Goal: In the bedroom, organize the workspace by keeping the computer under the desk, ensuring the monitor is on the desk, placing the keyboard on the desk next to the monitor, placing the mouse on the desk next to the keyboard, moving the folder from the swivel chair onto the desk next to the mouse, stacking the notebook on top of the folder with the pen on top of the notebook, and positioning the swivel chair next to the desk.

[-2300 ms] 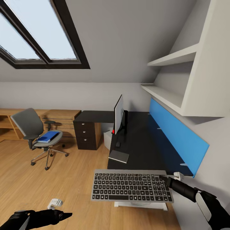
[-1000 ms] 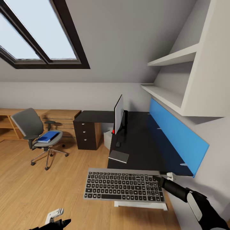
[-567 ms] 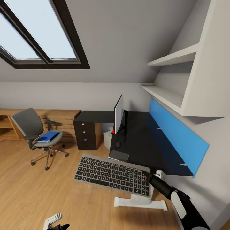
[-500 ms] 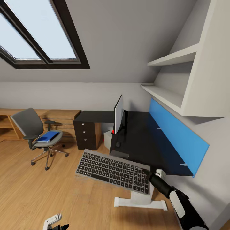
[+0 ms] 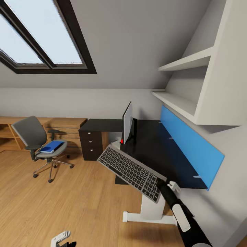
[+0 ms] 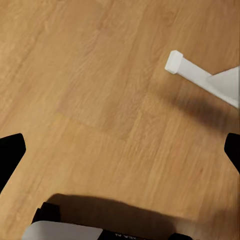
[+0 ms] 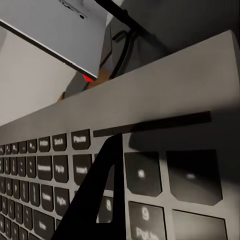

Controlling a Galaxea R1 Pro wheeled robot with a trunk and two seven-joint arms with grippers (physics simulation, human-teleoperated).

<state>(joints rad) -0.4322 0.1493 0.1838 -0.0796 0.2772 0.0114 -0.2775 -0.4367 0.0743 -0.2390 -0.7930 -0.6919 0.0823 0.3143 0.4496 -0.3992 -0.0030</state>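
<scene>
Wooden floor (image 6: 100,90) runs under the left gripper (image 6: 120,150), whose fingers stand wide apart around nothing. Nearer the counter (image 5: 154,154), the right gripper (image 5: 162,184) clamps one short end of the keyboard (image 5: 132,171), held tilted in the air over the counter's near edge. Slim, stiff and probably light, it still levers hard from an end grip, so it may sag or twist. Black keys sit in a grey-silver frame. Beyond stands the monitor (image 5: 127,122).
</scene>
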